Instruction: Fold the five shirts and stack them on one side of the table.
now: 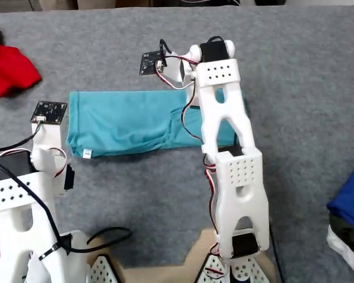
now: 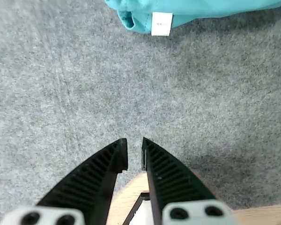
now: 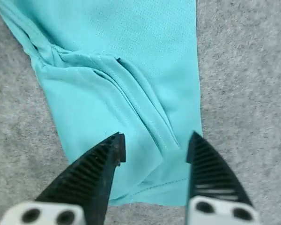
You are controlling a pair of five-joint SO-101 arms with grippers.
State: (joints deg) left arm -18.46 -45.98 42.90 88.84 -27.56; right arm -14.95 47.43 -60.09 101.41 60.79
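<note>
Grey felt tabletop (image 1: 135, 194) (wood board (image 1: 159, 275) at near edge)

A grey felt-like covering (image 1: 135, 194) lay flat across the table. 1 light wooden board (image 1: 165, 275) sat at the table's near edge, its visible outline cut at angles

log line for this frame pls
teal shirt: folded to long strip | right gripper: open above its end | left gripper: shut, empty, near its tag | aside: red shirt, blue garment
</note>
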